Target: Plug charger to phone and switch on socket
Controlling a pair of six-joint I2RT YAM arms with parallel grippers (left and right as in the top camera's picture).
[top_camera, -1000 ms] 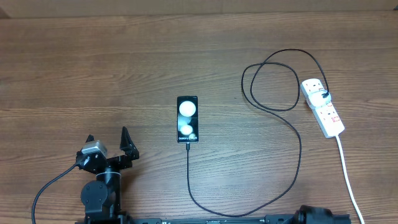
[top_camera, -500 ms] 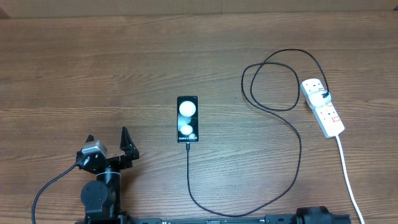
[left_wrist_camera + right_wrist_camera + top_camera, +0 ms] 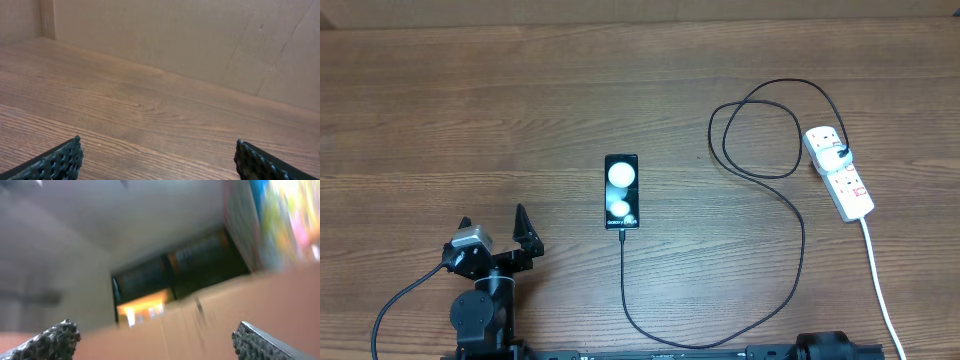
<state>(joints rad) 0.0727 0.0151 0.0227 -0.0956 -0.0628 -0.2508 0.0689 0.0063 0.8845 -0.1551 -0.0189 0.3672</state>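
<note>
The black phone (image 3: 622,190) lies flat at the table's middle, with two white spots and white text on its screen. The thin black charger (image 3: 798,250) runs from the phone's near end, where its tip touches the phone, and loops right to a black plug in the white socket (image 3: 847,185) at the far right. My left gripper (image 3: 492,220) rests near the front left, open and empty, well apart from the phone; the left wrist view shows its fingertips (image 3: 65,160) wide apart over bare wood. My right gripper (image 3: 156,332) stands open and empty in a blurred view that faces away from the table.
A white cord (image 3: 878,280) runs from the socket to the front edge. Only a dark part of the right arm (image 3: 828,348) shows at the bottom edge. A cardboard wall (image 3: 200,40) stands along the table's far side.
The visible part of the right arm at the bottom edge has shifted slightly. The phone, charger, socket and left arm are where they were.
</note>
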